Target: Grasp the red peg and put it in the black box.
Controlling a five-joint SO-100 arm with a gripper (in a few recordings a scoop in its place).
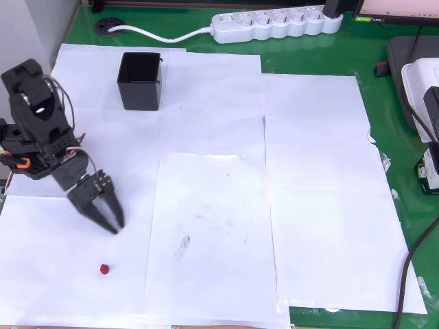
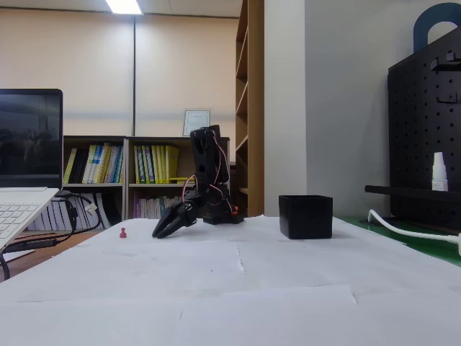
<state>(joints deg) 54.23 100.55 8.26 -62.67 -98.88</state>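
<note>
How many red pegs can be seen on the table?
1. The red peg lies on the white paper, apart from the gripper, far from the black box.

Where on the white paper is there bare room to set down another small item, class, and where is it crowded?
Free: the wide paper stretch right of the black box and gripper, toward the green table edge. Crowded: the left strip, where the arm, gripper and red peg sit close together.
</note>
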